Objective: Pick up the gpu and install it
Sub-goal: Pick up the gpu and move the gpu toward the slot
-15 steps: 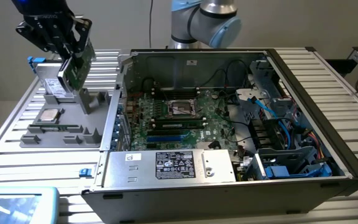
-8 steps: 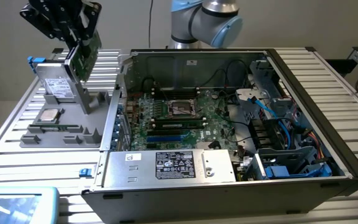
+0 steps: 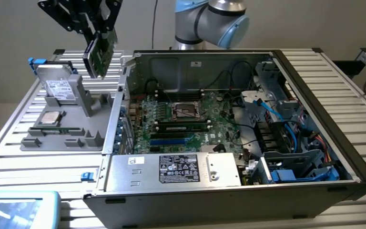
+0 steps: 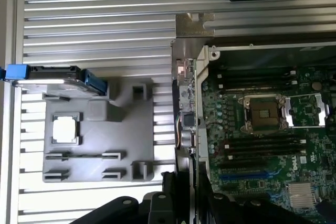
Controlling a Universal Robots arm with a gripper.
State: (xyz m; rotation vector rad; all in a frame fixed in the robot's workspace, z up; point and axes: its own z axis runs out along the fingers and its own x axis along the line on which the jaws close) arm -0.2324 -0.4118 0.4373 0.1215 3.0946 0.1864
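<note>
Hanging in the upper left of the exterior view, the gripper (image 3: 102,36) has its dark fingers (image 3: 96,32) closed to a middling width on the upper edge of the gpu (image 3: 100,57), with the card pinched between them. The gpu is in the air, clear of every surface. It hangs on edge and slightly tilted, with its green board showing.

Below it, at the left of the frame, sits a grey fixture tray (image 3: 97,136) on the slatted table (image 3: 36,167). A hard drive (image 3: 61,88) with a white label stands upright in the tray's far end, and a processor chip (image 3: 49,118) lies flat in a pocket nearer the middle.

Just to the exterior view's right of the gpu is the open computer case (image 3: 310,86), which takes up the centre and right of the frame. Inside it lies the motherboard (image 3: 170,140), with an empty processor socket (image 3: 186,110) near its middle. A silver power supply (image 3: 173,169) sits along the case's lower edge. The robot arm (image 3: 211,21) rises behind the case at top centre.

In the wrist view the gpu (image 4: 186,114) is seen edge-on between the gripper (image 4: 184,187) fingers. Its silver bracket (image 4: 194,24) is at the end away from them. The card runs along the case's side wall, between the tray (image 4: 105,150) and the motherboard (image 4: 252,182).
</note>
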